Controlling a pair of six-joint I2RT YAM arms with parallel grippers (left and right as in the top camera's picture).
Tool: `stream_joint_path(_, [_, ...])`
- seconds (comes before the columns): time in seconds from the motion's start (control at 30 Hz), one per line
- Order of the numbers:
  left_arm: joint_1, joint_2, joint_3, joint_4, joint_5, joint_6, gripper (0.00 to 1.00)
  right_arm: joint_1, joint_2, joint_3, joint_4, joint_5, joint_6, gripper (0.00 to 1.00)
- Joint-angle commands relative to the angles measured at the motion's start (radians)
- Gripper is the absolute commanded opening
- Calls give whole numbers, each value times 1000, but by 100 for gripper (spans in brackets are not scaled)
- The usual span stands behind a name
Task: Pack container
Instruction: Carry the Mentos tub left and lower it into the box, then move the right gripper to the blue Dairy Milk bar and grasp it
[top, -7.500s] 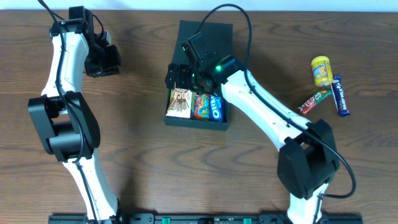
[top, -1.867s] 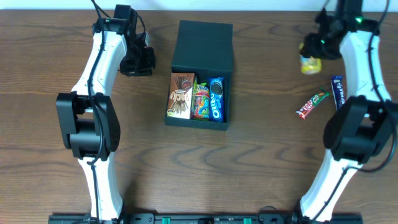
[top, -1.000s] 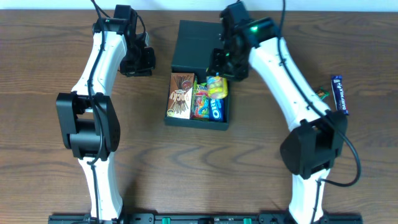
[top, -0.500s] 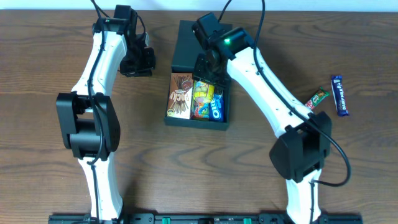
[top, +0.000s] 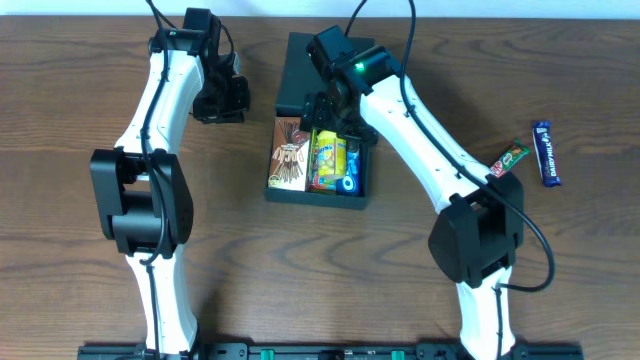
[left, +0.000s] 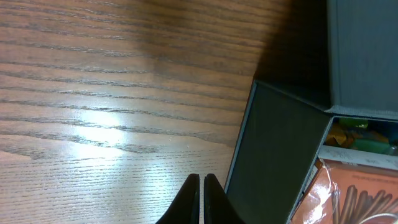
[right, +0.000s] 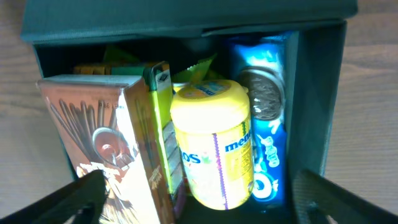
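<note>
The container (top: 315, 196) is a dark teal-black box in the middle of the table, with its flap lid (top: 300, 70) open to the far side. Inside lie a brown stick-biscuit box (top: 290, 158), a yellow Mentos bottle (top: 326, 157) and a blue Oreo pack (top: 350, 178). My right gripper (top: 333, 112) hovers over the container's far end, open and empty. In the right wrist view its fingers (right: 205, 205) are spread wide on either side of the yellow bottle (right: 214, 149), without touching it. My left gripper (top: 222, 100) is shut and empty left of the lid, next to the container's wall (left: 280, 155).
A green-and-red candy bar (top: 508, 160) and a blue candy bar (top: 544, 152) lie on the wooden table at the right. A green packet (right: 199, 65) sits under the bottle.
My right arm carried the yellow bottle from the table's right side to the container and let it go among the packets. The left arm stayed still over the last two seconds.
</note>
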Motion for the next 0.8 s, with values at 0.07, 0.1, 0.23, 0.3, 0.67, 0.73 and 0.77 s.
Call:
stream_joint_path(0.07, [-3,-14,19,-8,3,-4,6,-28,-3,12,-5,1,-110,99])
stream_joint_path(0.1, [-3,-14,19,-8,3,-4,6,-38,-13,12,-5,1,-119,99])
stream_joint_path(0.23, [-3,-14,19,-8,3,-4,6,-95,-60,13,-2,16,-156,99])
stream_joint_path(0.3, [-3,-14,19,-8,3,-4,6,-136,-86,12,-2,51,-190,99])
stream_joint_path(0.67, [-3,-14,19,-8,3,-4,6,-438,-114,11,-27,296,-462,99])
stream_joint_path(0.73, [-3,-14,19,-8,3,-4,6,-502,-114,11,-22,313,-471,99])
stream_joint_path(0.77, [-3,-14,19,-8,3,-4,7,-544,-114,11,-19,315,-478,98])
